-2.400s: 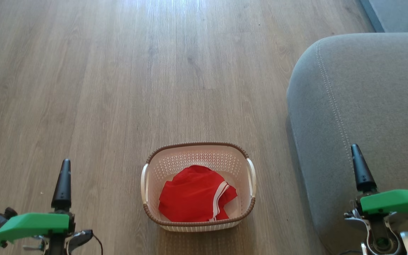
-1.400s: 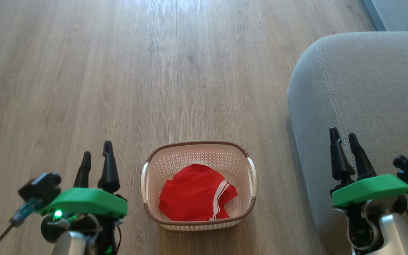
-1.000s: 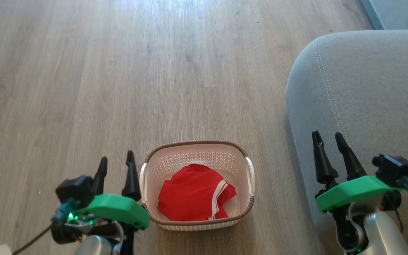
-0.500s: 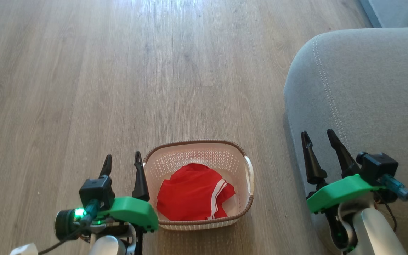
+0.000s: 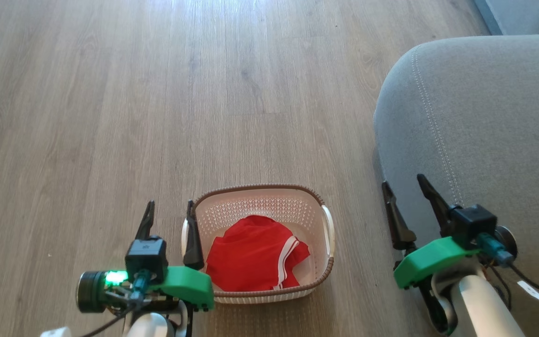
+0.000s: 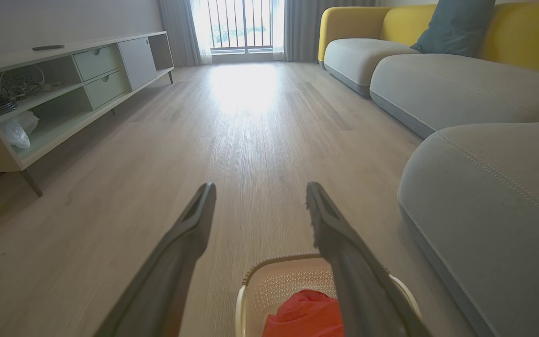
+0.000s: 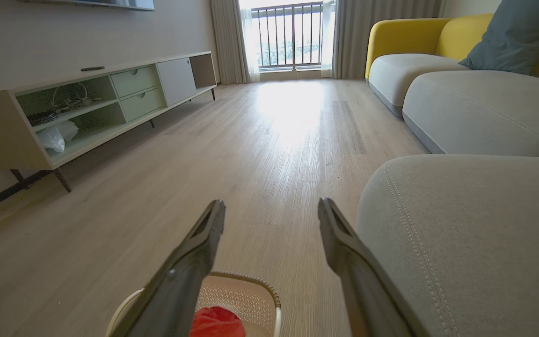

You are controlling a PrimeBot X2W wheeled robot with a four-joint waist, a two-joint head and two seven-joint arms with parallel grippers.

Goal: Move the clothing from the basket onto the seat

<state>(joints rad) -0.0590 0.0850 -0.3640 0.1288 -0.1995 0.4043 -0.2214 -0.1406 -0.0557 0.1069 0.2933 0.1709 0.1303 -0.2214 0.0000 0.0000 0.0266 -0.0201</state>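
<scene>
Clothing (image 5: 251, 257) sits in the basket (image 5: 255, 186) — nothing lies on the seat (image 5: 484, 117) yet; left gripper (image 5: 170, 203) and right gripper (image 5: 402, 179) both gape wide, empty.

a home living room — yellow-backed sofa (image 7: 475, 107), low cabinet (image 7: 87, 105), curtained balcony window (image 7: 290, 40).

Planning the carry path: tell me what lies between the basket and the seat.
A bare strip of wood floor separates the basket from the seat, seen in the head view.
</scene>
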